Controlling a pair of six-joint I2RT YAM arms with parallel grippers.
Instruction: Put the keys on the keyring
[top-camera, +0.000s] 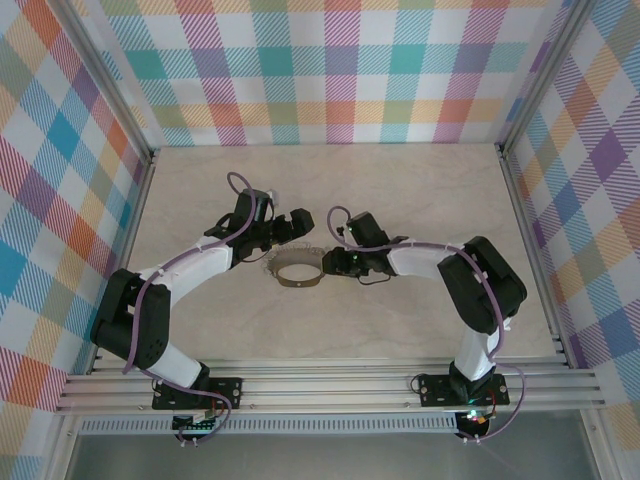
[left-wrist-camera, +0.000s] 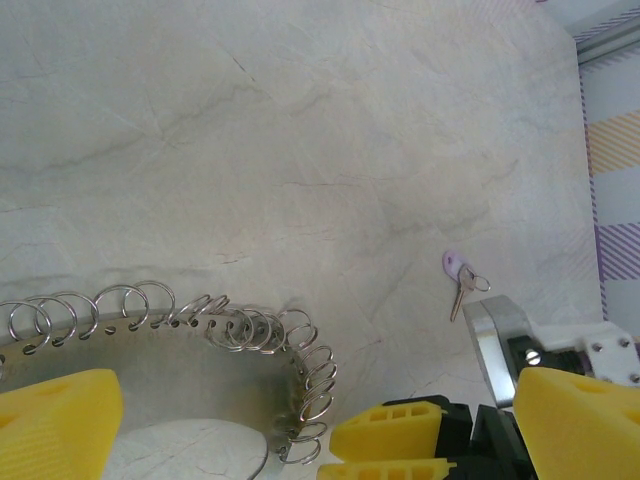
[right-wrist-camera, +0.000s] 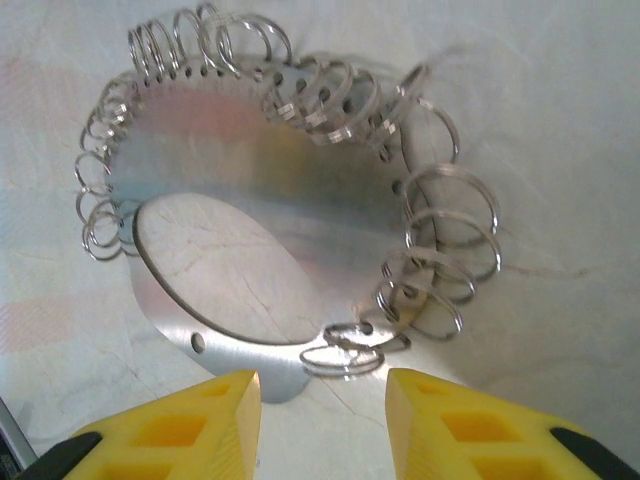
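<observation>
Both grippers gape, holding nothing. The right gripper (right-wrist-camera: 322, 385) hangs at the right edge of the keyring (right-wrist-camera: 270, 170), and the left gripper (left-wrist-camera: 315, 385) hangs over its fringed rim. Beyond, 1 small key (left-wrist-camera: 458, 288) lies on the tabletop (left-wrist-camera: 250, 120), apart from the keyring.

No text, label, number or sign can be read — not on the flat silvery ring-fringed metal plate (right-wrist-camera: 300, 180), not on the pale marbled tabletop (top-camera: 420, 200).
</observation>
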